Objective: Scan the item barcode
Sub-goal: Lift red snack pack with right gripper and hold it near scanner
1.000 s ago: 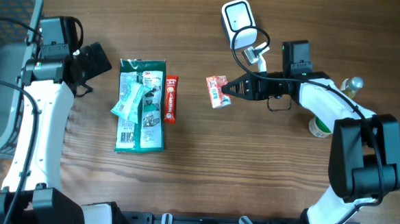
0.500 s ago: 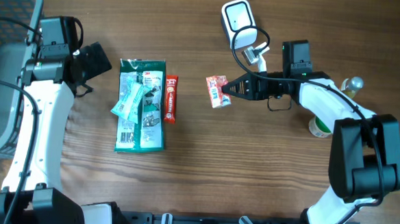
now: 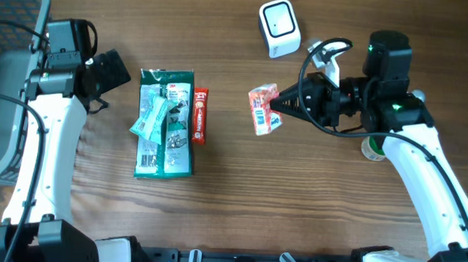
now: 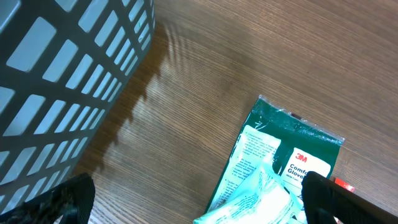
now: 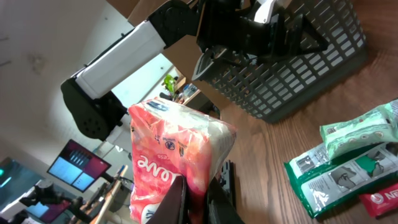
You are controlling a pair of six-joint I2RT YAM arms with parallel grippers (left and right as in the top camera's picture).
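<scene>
Wooden table (image 3: 295, 198): grey basket (image 3: 16, 7) far left; right end effector (image 3: 274, 108) pinches pink packet (image 3: 261, 112).

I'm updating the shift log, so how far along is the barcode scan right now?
Pickup looks done: the right gripper has its jaws shut on the pink packet. In hand: the packet is held near the white scanner, off to one side of it. Left: presenting the barcode to the scanner. The green glove pack and red bar lie on the table; the left gripper is open by the basket.
</scene>
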